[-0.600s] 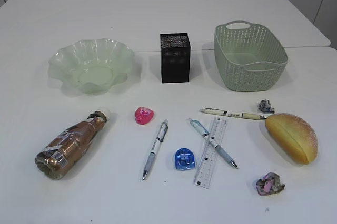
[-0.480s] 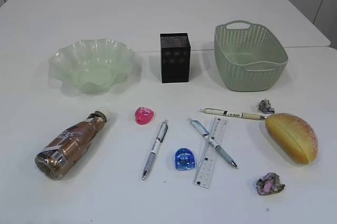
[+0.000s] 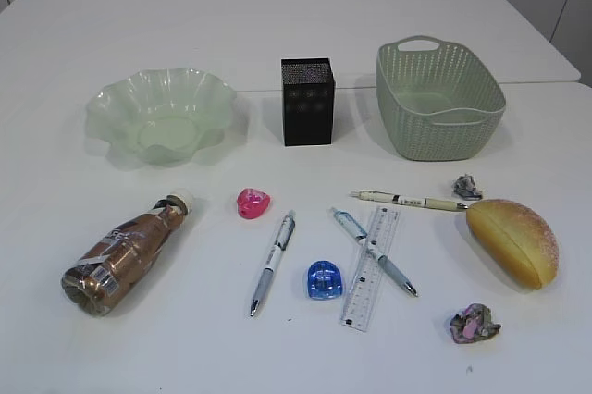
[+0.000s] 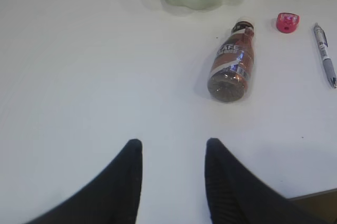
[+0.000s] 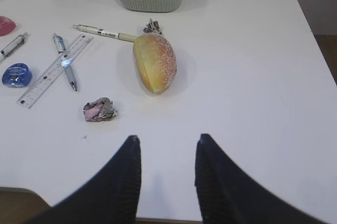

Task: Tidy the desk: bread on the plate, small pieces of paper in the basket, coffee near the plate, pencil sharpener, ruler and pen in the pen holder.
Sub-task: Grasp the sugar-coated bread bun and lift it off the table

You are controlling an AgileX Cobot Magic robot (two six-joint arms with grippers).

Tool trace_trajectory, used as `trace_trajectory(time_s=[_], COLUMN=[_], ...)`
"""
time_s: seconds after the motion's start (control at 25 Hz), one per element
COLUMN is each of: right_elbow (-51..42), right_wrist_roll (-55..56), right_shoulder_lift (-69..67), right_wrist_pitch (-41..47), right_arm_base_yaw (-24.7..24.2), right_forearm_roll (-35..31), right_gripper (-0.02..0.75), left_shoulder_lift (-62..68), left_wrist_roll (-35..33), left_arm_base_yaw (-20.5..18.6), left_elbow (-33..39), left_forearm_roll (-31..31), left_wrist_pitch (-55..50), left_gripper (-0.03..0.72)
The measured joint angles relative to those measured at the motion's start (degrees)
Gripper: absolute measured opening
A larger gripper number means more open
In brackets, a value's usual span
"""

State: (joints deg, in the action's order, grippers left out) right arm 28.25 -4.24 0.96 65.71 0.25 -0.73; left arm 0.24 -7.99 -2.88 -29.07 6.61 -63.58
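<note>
The bread point(image 3: 513, 241) lies at the right of the desk point(image 3: 296, 24), the coffee point(image 3: 125, 253) on its side at the left. Between them lie a pink pencil sharpener point(image 3: 252, 203), a blue one point(image 3: 324, 280), the clear ruler point(image 3: 361, 301) and three pens point(image 3: 273, 262) point(image 3: 400, 274) point(image 3: 407, 200). Crumpled paper pieces point(image 3: 466, 187) point(image 3: 474, 324) flank the bread. Behind stand the plate point(image 3: 111, 98), pen holder point(image 3: 307, 103) and basket point(image 3: 407, 126). My left gripper point(image 4: 172, 145) hangs open and empty short of the coffee point(image 4: 231, 66). My right gripper point(image 5: 167, 140) is open, empty, short of the bread point(image 5: 154, 62).
The desk's near edge runs just under both grippers in the wrist views. A seam between two tabletops crosses behind the plate and basket. Neither arm shows in the exterior view.
</note>
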Motion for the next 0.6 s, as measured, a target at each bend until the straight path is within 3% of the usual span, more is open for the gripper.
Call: trace_trajectory(time_s=[0.6], right_elbow=[0.0], right_wrist_roll=[0.0], right_shoulder_lift=[0.0], right_wrist_pitch=[0.0], right_arm_base_yaw=[0.0], right_forearm_roll=[0.0], right_gripper=[0.288], left_shoulder_lift=[0.0], left_wrist_roll=[0.0], left_arm_base_yaw=[0.0], left_elbow=[0.0], left_forearm_roll=[0.0], left_wrist_pitch=[0.0], left_gripper=[0.275])
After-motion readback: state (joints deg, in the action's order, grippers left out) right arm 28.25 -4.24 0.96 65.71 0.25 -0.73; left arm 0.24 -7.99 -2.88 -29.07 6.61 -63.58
